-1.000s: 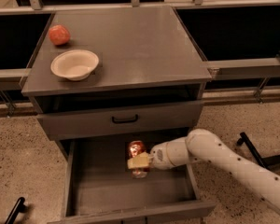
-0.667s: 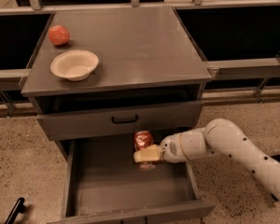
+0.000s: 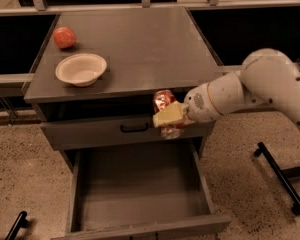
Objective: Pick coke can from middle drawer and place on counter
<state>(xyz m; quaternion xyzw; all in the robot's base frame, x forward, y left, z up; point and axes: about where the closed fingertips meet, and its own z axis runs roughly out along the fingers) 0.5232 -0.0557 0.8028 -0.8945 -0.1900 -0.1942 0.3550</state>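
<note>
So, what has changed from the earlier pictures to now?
The claw, still shut on the coke can, has lifted it up out of the middle drawer to about the counter edge, in front of the upper drawer front. The white bowl and red fruit stay on the counter; the middle drawer stays open.
</note>
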